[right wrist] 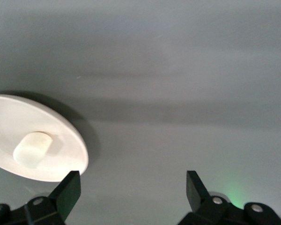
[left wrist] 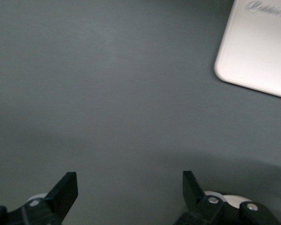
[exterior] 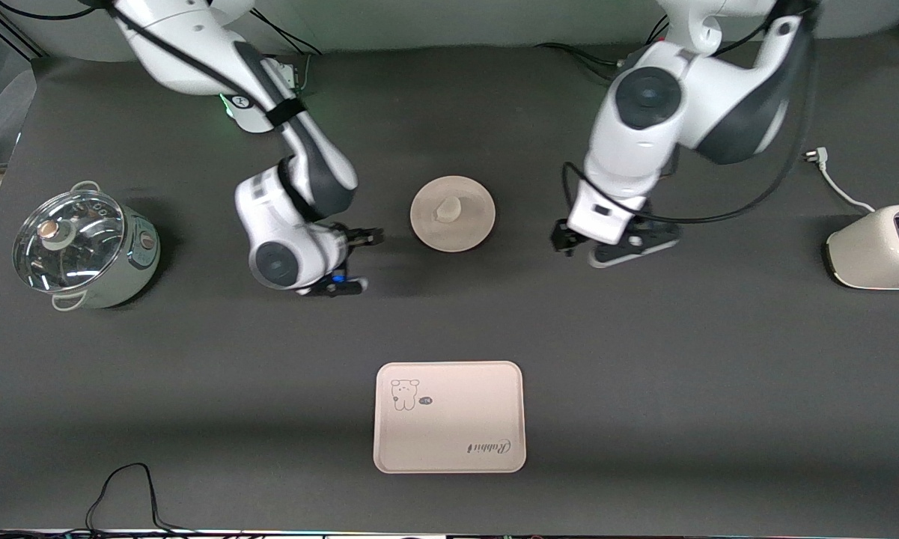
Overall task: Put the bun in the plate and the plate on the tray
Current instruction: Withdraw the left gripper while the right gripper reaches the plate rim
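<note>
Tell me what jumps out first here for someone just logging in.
The bun already sits on the plate mid-table, flanked by the open left gripper and open right gripper. The tray lies nearer the front camera. A pot and toaster stand at opposite table ends.

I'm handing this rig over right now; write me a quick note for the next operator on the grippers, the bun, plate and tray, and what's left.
Left gripper: jaws open, empty, high above the table beside the plate, toward the left arm's end.
Right gripper: jaws open, empty, beside the plate toward the right arm's end.
Bun: already on the plate.
Plate: on the bare table between the two grippers, not on the tray.
Tray: nothing on it, nearer the front camera than the plate.
Done: bun on plate.
Left: grip the plate and set it on the tray with the bun on it.
</note>
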Controlling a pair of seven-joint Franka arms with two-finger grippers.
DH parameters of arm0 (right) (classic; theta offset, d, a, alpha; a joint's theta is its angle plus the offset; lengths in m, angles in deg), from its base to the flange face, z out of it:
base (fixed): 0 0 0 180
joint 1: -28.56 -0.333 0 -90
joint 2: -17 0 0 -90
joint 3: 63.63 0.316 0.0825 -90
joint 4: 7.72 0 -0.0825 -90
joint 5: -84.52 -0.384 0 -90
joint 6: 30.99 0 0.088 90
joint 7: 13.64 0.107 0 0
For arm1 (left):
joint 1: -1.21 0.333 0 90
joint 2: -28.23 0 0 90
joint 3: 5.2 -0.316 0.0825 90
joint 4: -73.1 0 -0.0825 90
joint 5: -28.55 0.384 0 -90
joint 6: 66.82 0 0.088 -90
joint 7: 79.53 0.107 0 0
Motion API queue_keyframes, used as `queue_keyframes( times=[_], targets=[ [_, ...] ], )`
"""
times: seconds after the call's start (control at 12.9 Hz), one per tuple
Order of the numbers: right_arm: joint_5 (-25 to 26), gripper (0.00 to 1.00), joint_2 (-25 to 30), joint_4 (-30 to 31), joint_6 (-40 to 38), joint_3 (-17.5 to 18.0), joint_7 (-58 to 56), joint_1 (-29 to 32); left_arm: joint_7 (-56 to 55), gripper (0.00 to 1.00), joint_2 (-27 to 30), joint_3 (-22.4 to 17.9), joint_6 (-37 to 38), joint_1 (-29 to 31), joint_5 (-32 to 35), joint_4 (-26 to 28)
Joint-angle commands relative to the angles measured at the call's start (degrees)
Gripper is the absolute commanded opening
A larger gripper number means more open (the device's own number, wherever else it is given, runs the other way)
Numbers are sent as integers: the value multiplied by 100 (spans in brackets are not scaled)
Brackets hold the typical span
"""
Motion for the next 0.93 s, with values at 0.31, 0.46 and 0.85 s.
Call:
queue_keyframes(
  times=[0.31, 0.46, 0.85],
  targets=[
    [-437, 100, -27, 759, 1817, -76, 1280, -1232, 2464, 100, 581, -890, 601, 921, -626, -159],
    [-437, 100, -132, 822, 2041, -76, 1291, -1383, 2800, 100, 625, -1295, 618, 877, -626, -177],
    [-402, 98, -185, 1243, 2674, -76, 1248, -1568, 3610, 100, 923, -1867, 996, 860, -618, -186]
  ],
)
